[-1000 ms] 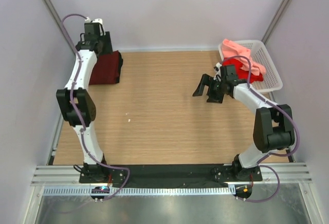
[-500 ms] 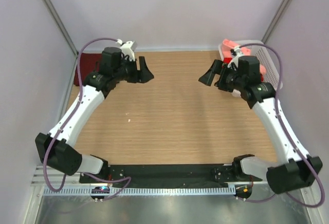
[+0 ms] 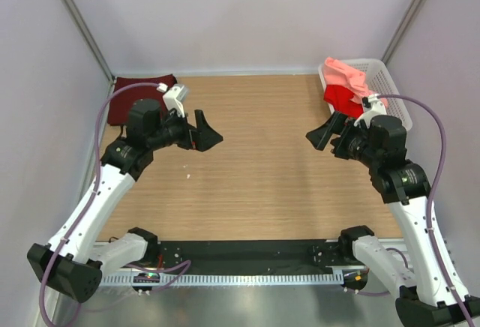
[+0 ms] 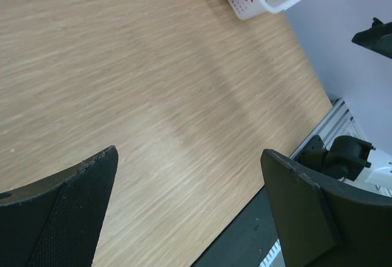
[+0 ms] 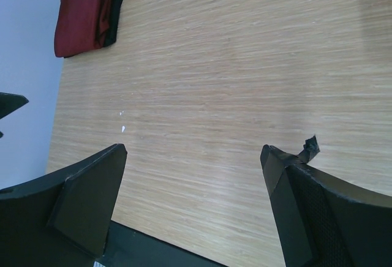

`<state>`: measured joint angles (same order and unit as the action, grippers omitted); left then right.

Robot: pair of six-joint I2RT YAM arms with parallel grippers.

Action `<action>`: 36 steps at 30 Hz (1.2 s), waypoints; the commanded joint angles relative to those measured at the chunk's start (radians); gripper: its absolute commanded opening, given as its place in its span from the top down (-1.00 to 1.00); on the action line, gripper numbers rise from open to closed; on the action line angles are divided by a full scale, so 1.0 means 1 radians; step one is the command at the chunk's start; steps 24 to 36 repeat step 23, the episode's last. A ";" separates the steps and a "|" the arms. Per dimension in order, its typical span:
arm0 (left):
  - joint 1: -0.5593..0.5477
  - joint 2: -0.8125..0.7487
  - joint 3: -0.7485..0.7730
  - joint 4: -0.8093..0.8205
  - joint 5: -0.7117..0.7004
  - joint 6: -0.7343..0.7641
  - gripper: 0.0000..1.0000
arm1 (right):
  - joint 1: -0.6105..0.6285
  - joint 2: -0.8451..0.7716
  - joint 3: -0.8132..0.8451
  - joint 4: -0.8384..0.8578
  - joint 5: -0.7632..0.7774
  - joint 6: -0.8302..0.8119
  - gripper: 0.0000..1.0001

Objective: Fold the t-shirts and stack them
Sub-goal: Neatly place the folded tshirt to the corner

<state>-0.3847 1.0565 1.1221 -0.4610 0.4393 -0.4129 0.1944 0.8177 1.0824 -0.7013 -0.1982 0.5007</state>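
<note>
Folded dark maroon t-shirt [image 3: 141,100] lies stacked with the black t-shirt [image 5: 116,0] in the far-left corner of the tabletop [image 3: 255,184]. The bright red t-shirt [image 3: 341,100] and salmon pink t-shirt [image 3: 346,73] wait in the white lattice basket [image 3: 394,109] — my jaws on both sides are spread and empty. Next, I reckon, I fetch the pink one.

We find no text, number, brand or sign that can be read in any view. The folded maroon t-shirt [image 3: 131,100], the white basket [image 3: 391,87] and the bench [image 3: 255,158] show no legible marking. The small fittings [image 3: 148,276] at the near rail are too small to make out.
</note>
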 commanded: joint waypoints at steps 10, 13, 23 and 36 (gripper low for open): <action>0.001 -0.058 -0.027 0.019 0.050 -0.010 -1.00 | 0.000 -0.091 -0.024 0.016 0.033 0.022 -0.99; 0.003 -0.059 -0.022 0.018 0.061 -0.029 -1.00 | 0.002 -0.083 -0.001 0.003 0.034 0.012 -1.00; 0.003 -0.063 -0.012 0.027 0.061 -0.032 -0.99 | 0.000 -0.080 0.002 0.019 0.036 0.007 -1.00; 0.003 -0.063 -0.012 0.027 0.061 -0.032 -0.99 | 0.000 -0.080 0.002 0.019 0.036 0.007 -1.00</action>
